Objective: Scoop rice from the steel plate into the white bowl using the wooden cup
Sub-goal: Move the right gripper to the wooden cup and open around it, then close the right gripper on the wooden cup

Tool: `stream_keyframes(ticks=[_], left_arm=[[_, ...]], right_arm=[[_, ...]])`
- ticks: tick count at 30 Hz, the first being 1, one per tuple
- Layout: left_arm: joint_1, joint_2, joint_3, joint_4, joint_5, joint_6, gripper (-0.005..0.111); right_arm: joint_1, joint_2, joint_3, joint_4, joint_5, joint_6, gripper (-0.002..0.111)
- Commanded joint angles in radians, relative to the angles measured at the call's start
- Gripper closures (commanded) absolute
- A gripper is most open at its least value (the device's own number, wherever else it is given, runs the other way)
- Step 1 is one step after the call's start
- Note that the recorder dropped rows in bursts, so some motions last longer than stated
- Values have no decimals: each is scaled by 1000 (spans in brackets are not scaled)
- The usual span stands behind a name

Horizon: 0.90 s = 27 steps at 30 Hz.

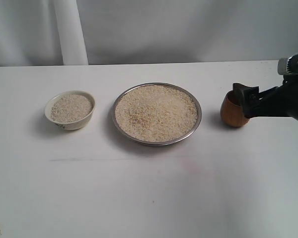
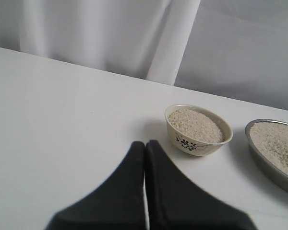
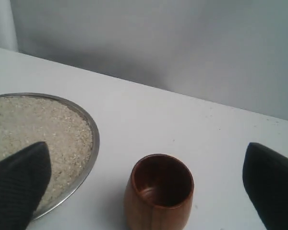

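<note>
Beside steel plate (image 1: 159, 143), empty wooden cup (image 1: 231, 114)

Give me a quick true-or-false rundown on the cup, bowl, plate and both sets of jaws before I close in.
1. The cup stands upright and empty. True.
2. The right gripper has its jaws shut on the cup. False: the jaws are wide open, one on each side of the cup.
3. The bowl is empty. False: it holds rice.
4. The plate sits between the bowl and the cup. True.
5. The left gripper has its jaws shut on nothing. True.
</note>
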Motion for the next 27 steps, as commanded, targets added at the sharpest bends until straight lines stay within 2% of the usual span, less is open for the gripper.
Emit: stream_keyframes(ticks=[1,6,10,18,27], left_arm=[[-5,-3,-2,-2,-9,-3,107],[-5,-3,-2,-2,-9,-3,107],[-5,-3,-2,-2,-9,-3,107],[-5,-3,-2,-2,-9,-3,107],[-5,-3,-2,-2,-9,-3,107]], right_arm=[[0,150,1,144,-143,-114,3],[0,359,1,143,-387,-125,3],[0,469,-4,143,-504,-145,3],[0,632,-103,142,-511,-152,3],[-2,697,-193,181,-506,-152,3]])
